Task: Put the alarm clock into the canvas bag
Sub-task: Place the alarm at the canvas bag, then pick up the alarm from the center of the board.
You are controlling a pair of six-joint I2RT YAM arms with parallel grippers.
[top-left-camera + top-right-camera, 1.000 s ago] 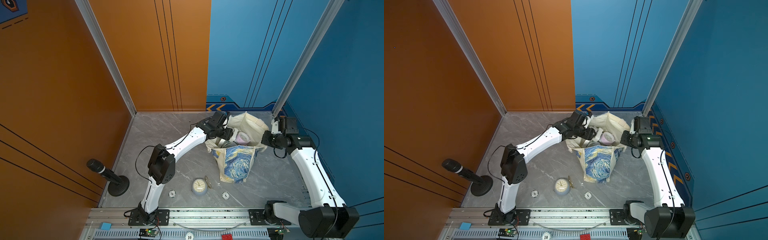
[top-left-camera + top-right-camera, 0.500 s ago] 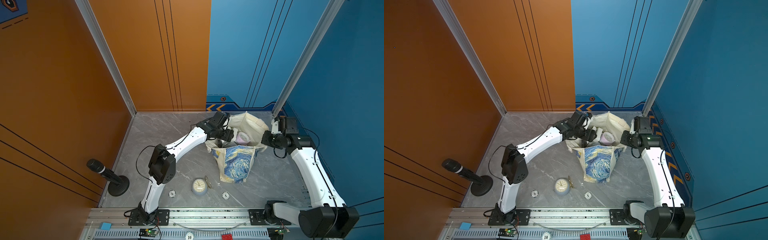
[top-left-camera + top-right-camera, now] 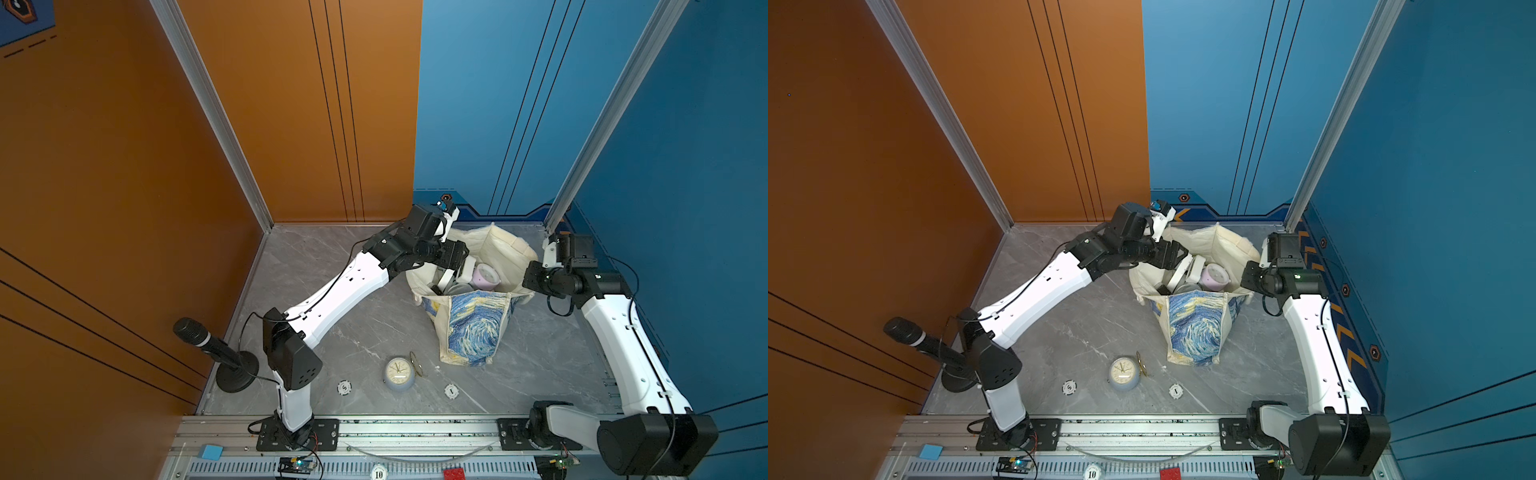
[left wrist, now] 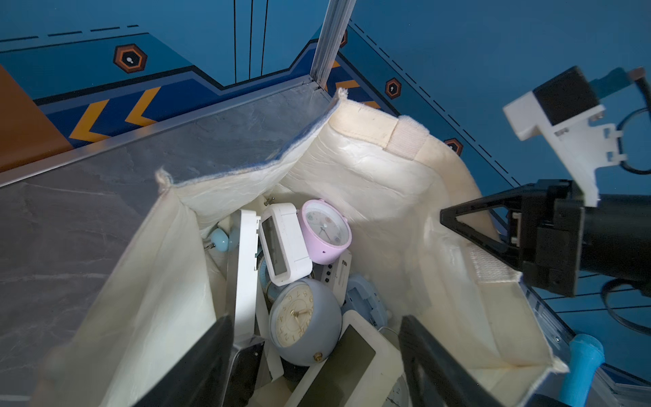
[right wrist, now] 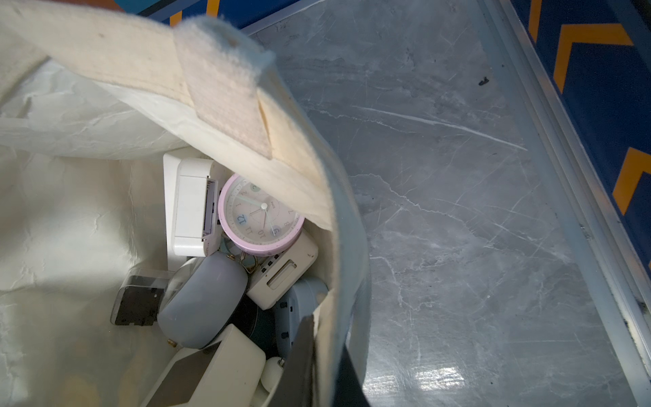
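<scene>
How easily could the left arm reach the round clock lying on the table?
Probably yes: the left gripper hangs open and empty over the canvas bag, and nothing covers the round clock on the table.

2 arms, the left arm (image 3: 332, 286) and the right arm (image 3: 623, 349), are wearing white shells over their long links, with black housings at every joint. The right gripper (image 4: 444, 215) is showing black triangular fingers (image 4: 482, 201) and a white camera bracket (image 4: 560, 134).

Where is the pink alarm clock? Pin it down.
In a top view the pink alarm clock sits inside the canvas bag, atop the pile, beside a white digital clock, on the side nearer the right arm.
</scene>
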